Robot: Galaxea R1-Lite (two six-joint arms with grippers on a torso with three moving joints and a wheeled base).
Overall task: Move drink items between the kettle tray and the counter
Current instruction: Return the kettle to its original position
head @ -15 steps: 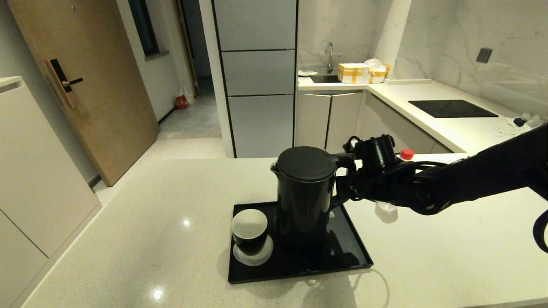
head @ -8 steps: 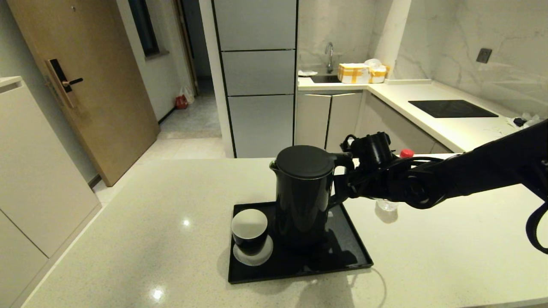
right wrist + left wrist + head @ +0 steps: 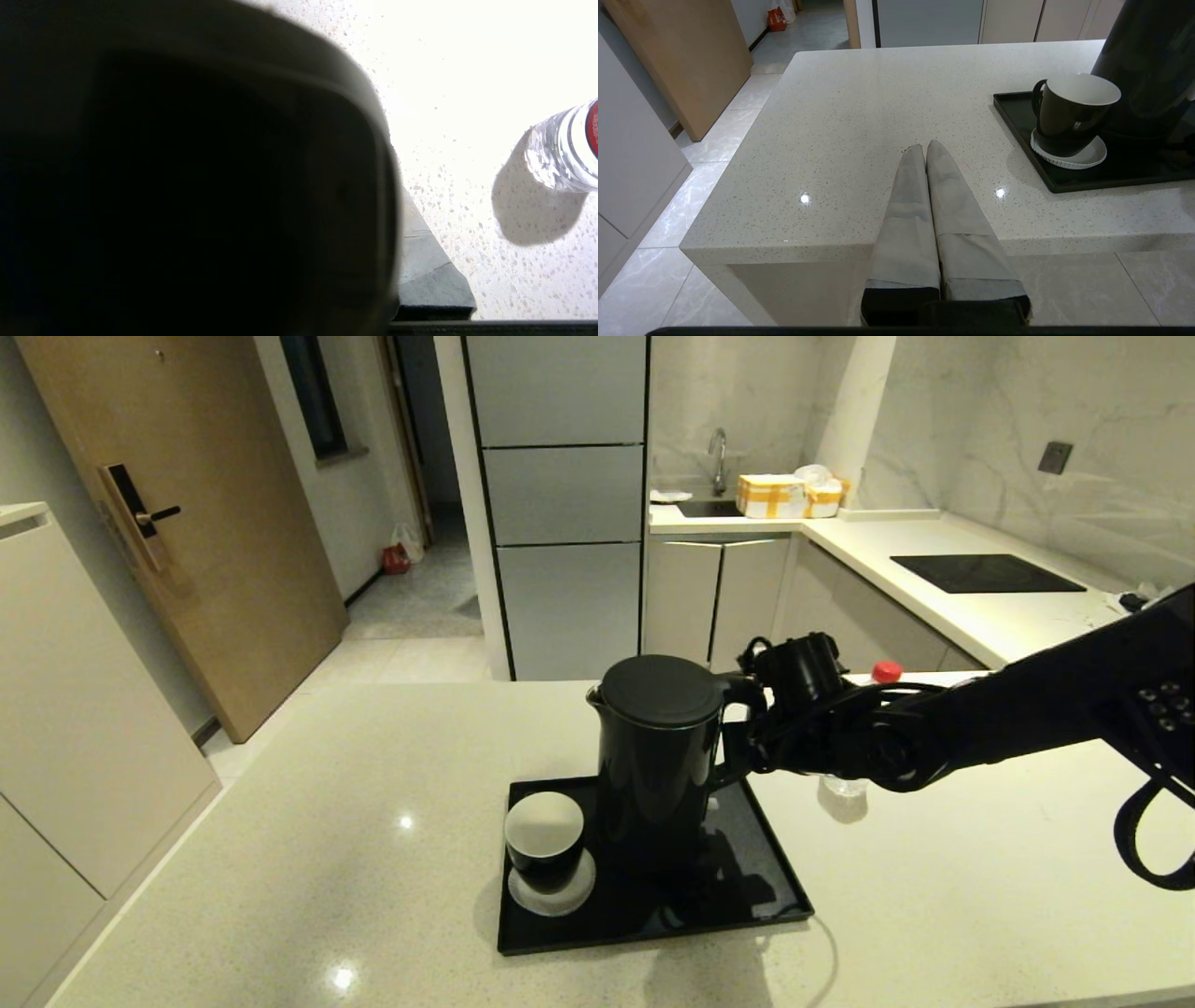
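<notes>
The tall black kettle (image 3: 658,756) stands over the black tray (image 3: 780,896) on the cream counter (image 3: 327,821); the base disc is hidden beneath it. My right gripper (image 3: 742,737) reaches in from the right and is shut on the kettle's loop handle. In the right wrist view that dark handle (image 3: 187,186) fills most of the picture, with one grey finger (image 3: 420,252) showing beside it. The clear water bottle (image 3: 845,786) with its red cap stands on the counter behind my right arm, and its body (image 3: 560,149) shows in the right wrist view. My left gripper (image 3: 924,147) is shut and empty over the counter's near left edge.
A black cup (image 3: 543,840) on a white saucer sits on the tray's left side, close to the kettle. A faint shadow (image 3: 826,952) loops off the tray's front right corner. A black cooktop panel (image 3: 985,572) lies on the far right worktop.
My right arm has pushed a little to the left, and the kettle has shifted slightly left with it. The bottle and the cup have stayed put.
</notes>
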